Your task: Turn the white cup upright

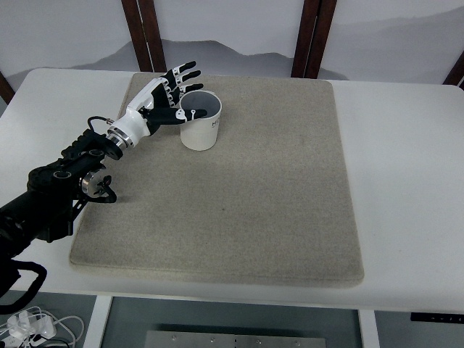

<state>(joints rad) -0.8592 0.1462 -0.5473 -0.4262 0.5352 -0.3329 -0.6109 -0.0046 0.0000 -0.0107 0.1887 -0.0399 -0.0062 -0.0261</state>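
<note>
White cup (200, 119) looks light, rigid, probably slick — already mouth-up on the mat (239, 217). Left hand (168, 94) fingers spread loose around its rim, grasping nothing; I'd grab the sidewall.

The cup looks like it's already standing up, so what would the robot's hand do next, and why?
Probably draw the left hand back, away from the white cup. The cup stands upright on the mat, its opening up, and the fingers look spread beside the rim, seemingly not gripping, so little seems left but clearing away without knocking it.

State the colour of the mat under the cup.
The mat is beige-grey, seen in the top view.
</note>
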